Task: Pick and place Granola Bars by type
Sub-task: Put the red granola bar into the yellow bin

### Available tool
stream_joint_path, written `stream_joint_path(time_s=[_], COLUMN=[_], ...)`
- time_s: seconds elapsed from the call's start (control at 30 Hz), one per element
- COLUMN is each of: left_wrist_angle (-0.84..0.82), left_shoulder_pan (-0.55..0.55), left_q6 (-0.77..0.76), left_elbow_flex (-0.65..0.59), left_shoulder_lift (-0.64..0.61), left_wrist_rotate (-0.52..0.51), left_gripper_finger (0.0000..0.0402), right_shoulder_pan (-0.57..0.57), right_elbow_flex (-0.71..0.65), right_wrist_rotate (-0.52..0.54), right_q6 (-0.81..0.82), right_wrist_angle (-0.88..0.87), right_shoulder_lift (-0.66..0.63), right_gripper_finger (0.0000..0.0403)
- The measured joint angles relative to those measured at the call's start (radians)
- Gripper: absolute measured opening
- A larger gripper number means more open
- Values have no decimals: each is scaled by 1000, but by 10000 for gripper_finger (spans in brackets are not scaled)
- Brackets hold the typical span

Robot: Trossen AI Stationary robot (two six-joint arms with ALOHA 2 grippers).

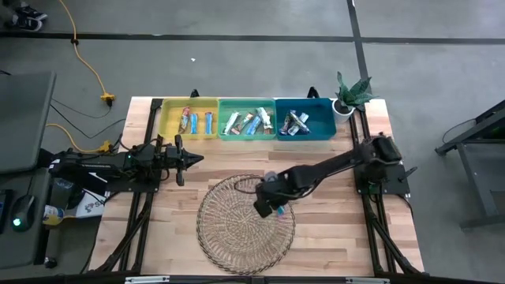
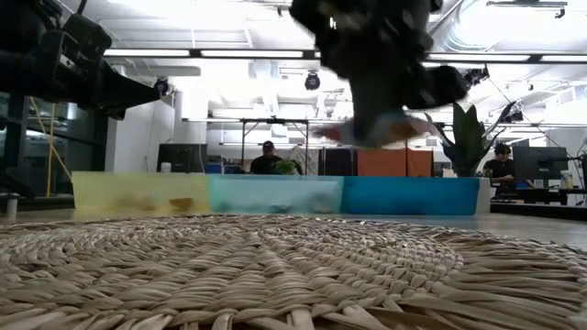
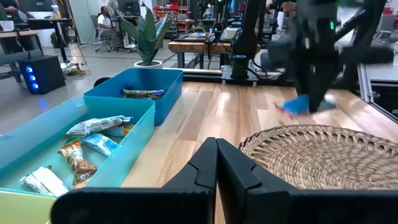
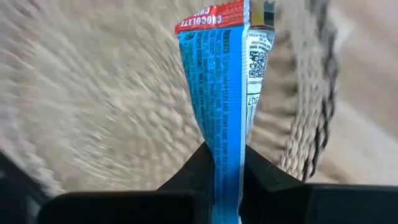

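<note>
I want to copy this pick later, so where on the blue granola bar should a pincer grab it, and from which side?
Grip the blue granola bar near the middle by its two long side edges, coming from above. The right pincer holds it that way over the wicker mat: the flat wrapper fits between the fingers and hangs free.

Blue granola bar (image 4: 225, 124): red end band reads "CHOCOLATE", partly "CHI…" above. White back panel carries QR code, digits "07".

Glossy foil-like blue bar wrapper (image 4: 225, 106), rough woven wicker mat (image 1: 237, 237), smooth pale wood table (image 1: 331, 229), translucent plastic bins (image 1: 189, 126).
</note>
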Motion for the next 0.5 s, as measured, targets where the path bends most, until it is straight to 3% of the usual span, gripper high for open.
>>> stream_joint_path(time_s=[0.2,0.5], left_wrist_angle=[0,0], left_shoulder_pan=[0,0], left_q6=[0,0], left_elbow_flex=[0,0], left_shoulder_lift=[0,0], left_wrist_rotate=[0,0], left_gripper_finger=[0,0], right_shoulder_pan=[-40,-126], right_elbow_flex=[0,0], right_wrist_rotate=[93,71], right_q6=[-104,-452], right_wrist_angle=[116,568], right_shoulder_lift=[-134,-258], right_gripper_finger=[31,31])
